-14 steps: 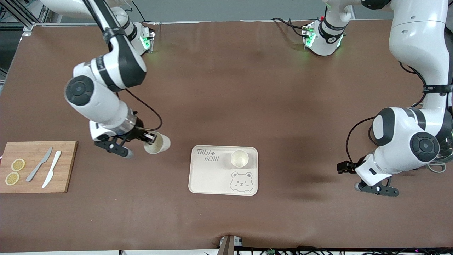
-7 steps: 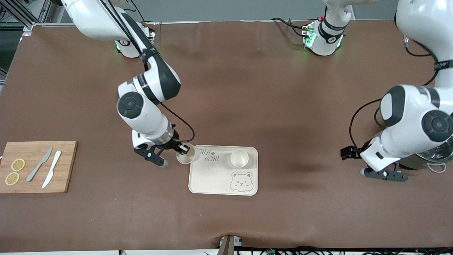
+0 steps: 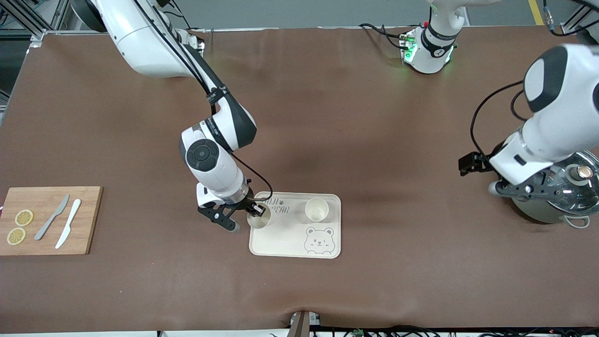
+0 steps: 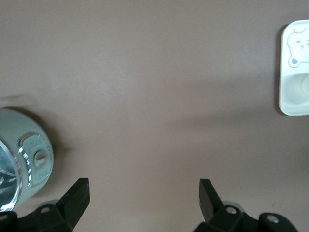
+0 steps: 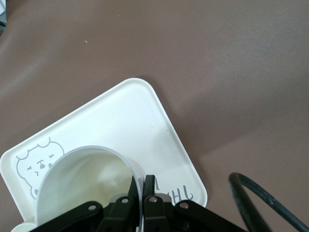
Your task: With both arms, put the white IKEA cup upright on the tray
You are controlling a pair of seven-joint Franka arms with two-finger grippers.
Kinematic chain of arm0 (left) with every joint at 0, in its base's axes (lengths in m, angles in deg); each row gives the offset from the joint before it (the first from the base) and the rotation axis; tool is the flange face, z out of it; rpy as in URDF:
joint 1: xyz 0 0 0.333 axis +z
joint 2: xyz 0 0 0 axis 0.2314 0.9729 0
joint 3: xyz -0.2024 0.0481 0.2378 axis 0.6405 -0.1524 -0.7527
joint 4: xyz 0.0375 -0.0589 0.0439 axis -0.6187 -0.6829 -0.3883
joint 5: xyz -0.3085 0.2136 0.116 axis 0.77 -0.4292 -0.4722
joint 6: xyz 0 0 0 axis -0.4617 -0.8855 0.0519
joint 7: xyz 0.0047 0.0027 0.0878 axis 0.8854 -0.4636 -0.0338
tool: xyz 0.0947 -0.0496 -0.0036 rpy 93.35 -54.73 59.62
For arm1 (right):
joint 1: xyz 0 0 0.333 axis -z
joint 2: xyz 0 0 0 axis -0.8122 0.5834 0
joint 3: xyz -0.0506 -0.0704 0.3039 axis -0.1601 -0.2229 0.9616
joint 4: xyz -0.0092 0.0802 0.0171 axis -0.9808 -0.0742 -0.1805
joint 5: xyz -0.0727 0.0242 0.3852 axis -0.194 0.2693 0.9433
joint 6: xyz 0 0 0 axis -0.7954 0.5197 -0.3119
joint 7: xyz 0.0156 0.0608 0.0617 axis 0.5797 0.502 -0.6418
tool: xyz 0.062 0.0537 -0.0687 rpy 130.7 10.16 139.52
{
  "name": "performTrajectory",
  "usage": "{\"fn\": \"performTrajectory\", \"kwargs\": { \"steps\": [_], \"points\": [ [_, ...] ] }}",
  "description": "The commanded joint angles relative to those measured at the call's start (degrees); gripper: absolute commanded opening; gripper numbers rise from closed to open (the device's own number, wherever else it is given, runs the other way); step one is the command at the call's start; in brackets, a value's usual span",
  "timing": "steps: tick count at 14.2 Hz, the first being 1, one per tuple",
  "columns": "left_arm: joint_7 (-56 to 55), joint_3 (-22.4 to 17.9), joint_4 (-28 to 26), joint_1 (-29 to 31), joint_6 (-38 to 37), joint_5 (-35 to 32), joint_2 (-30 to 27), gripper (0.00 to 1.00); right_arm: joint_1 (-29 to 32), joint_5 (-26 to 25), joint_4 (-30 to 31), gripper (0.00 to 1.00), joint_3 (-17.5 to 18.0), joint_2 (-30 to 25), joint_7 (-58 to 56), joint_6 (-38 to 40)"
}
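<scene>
- We find the right gripper [image 3: 255, 211] pinched on the rim of a white cup [image 3: 259, 218], mouth up, axis close to vertical.
- Directly beneath it lies the tray [image 3: 281, 238], at the corner by its lettering; whether the cup's base touches we cannot tell.
- A second cup [image 3: 316, 209] stands on the tray, toward the left arm's end.
- The left gripper [image 4: 144, 195] waits spread wide beside a pot [image 3: 557, 196]; the right arm is farther off.

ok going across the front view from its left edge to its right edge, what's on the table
wooden cutting board with lemon slices and two knives → right gripper holding a white cup → tray → second cup standing on it → left gripper → lidded pot
</scene>
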Motion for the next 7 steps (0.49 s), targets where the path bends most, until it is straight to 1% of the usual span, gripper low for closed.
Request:
{"fn": "performTrajectory", "kwargs": {
  "steps": [1,4,7],
  "points": [
    [-0.92,0.17,-2.30,-0.05,-3.24,-0.06,-5.75,1.00,-0.96,-1.83,-2.07,0.00,-0.55,1.95,2.19,-0.68],
    [-0.92,0.17,-5.54,-0.14,-3.86,-0.06,-10.67,1.00,-1.40,-2.71,-1.98,0.00,-0.64,3.44,3.41,-3.05],
    [-0.92,-0.53,-8.36,-0.58,-3.86,1.95,-14.19,1.00,-2.11,-5.78,-2.07,0.00,-0.55,4.93,5.96,-3.67]
  ]
}}
